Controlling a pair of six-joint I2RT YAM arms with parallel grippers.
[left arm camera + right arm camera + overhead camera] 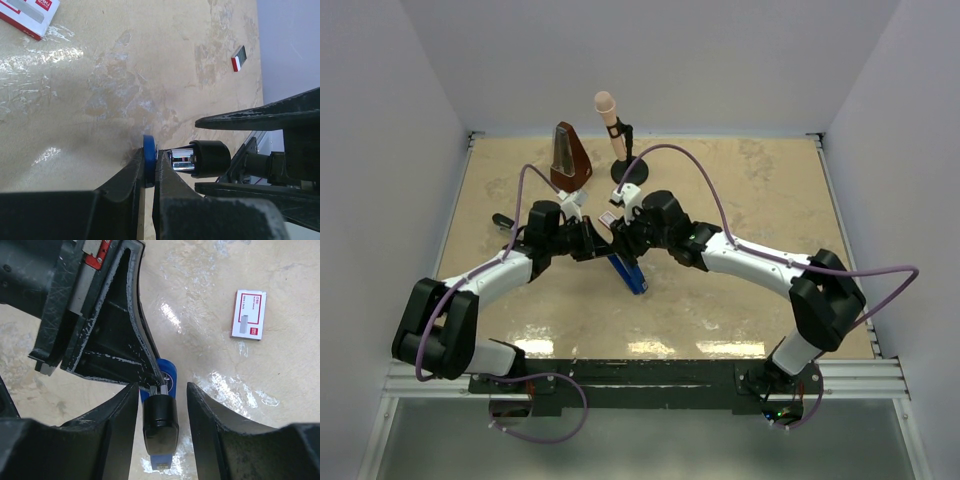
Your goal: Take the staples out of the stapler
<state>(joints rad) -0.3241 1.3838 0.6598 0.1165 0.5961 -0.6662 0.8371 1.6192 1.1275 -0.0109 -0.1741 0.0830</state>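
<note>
Pinching the long slim blue-and-black stapler (632, 274) by its rounded blue end, the left gripper (149, 162) has its two black fingers drawn narrow, with the blue plastic edge squeezed between their tips. The right gripper (162, 390) meets it from the opposite side near the middle of the beige marbled table (770, 300). Its jaws stand apart and straddle the stapler's black bar, with a thin gap on each side in the right wrist view, so it does not grip. A short stretch of silver metal rail shows between the blue end and the black cap in the left wrist view. The staples cannot be made out there. From above, the stapler's blue body runs down and to the right from where the two grippers meet, and whether its lower end touches the table I cannot tell. A small white box with a red label (248, 315) lies flat on the table, well apart from the stapler. Towards the far edge stand a brown pyramid-shaped metronome (570, 158) and, just beside it on the right, a pale microphone on a black stand (610, 115).
</note>
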